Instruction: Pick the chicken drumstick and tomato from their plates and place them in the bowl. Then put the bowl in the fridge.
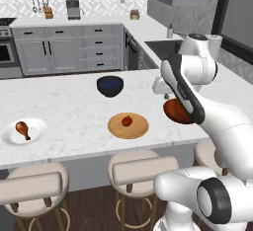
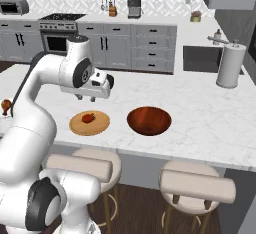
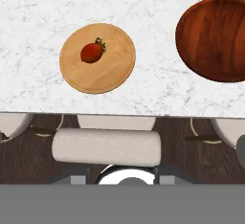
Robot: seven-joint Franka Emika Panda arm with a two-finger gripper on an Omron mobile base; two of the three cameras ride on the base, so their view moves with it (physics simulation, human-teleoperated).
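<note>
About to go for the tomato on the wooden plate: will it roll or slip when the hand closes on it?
Likely yes: the tomato is round and glossy, so it may squirt sideways under an off-centre pinch. The wooden plate looks flat and rimless, so nothing would stop a roll. It is probably light and somewhat soft; a gentle, centred grip seems wise.

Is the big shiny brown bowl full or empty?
Empty. The glossy reddish-brown round bowl shows only its bare inside; the small red tomato sits on the tan wooden plate.

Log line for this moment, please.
gripper: above counter, holding nothing | tomato: on wooden plate | drumstick: on white plate | bowl: empty
</note>
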